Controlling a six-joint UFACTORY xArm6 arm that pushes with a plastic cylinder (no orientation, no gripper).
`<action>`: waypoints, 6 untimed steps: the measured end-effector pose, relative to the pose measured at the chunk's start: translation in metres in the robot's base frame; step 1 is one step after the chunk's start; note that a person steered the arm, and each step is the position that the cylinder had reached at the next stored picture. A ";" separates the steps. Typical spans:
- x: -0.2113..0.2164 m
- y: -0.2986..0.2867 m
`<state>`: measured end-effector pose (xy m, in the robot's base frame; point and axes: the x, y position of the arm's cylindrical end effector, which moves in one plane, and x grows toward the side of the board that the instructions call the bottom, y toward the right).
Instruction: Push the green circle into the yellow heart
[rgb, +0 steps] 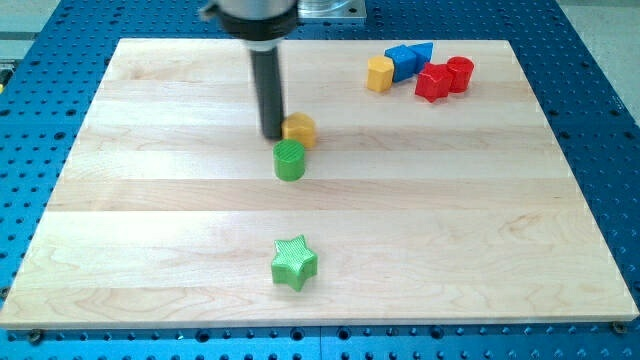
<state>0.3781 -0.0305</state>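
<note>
A: Nearest the view's bottom sits the green star (294, 263), alone and well apart from everything else on the worktop (150, 210).

B: Further up, the green circle (289, 160) looks to be touching the yellow heart (300, 130) just above and right of it. The tip (273, 135) stands just left of the heart, above the circle.

A: There is no gripper here, only a bare rod holding nothing. The risk?

B: From that side, any move rightward probably shoves the heart away from the circle, breaking the contact. A downward move could send the circle toward the star.

A: Farthest off, a yellow block (379, 74), two blue blocks (410, 58) and two red blocks (445, 78) cluster at the view's top right, out of harm's way.
</note>
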 end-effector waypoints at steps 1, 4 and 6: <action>-0.006 0.027; 0.076 -0.058; 0.077 -0.004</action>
